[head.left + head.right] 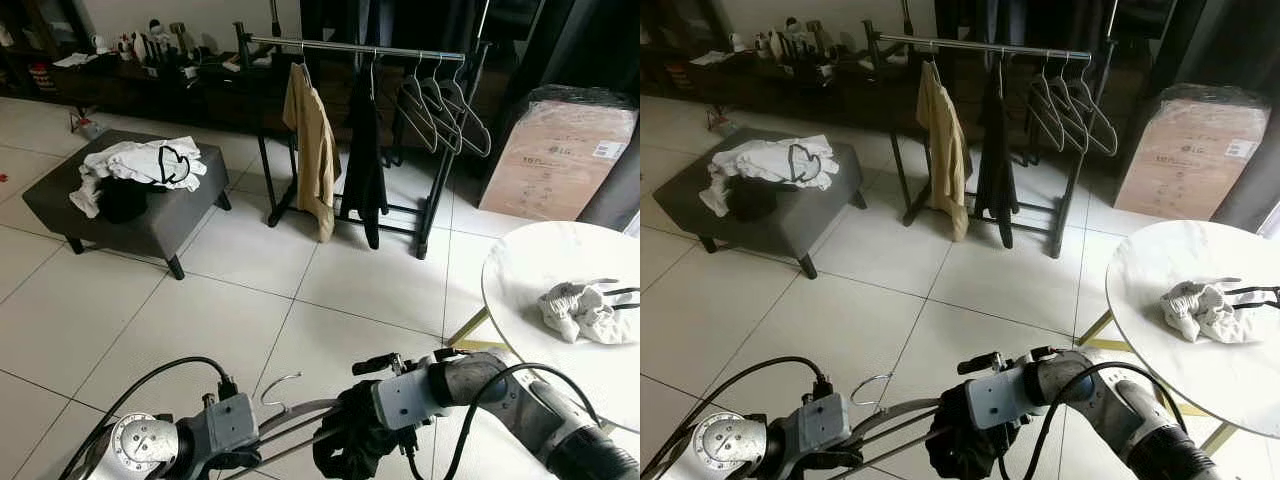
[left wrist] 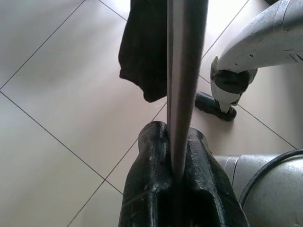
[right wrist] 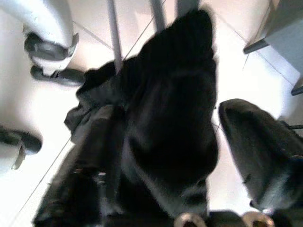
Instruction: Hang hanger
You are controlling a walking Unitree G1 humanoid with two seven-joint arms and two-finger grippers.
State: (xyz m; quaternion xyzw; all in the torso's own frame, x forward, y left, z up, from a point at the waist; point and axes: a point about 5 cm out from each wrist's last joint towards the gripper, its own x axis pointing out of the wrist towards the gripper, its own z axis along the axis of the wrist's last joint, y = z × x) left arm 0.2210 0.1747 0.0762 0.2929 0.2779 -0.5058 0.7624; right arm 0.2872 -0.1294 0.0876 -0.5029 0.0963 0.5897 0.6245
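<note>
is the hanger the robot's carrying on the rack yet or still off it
Off the rack. The hanger, black garment draped on it, is clamped in the left tool low over the floor, far from the clothes rack.
</note>
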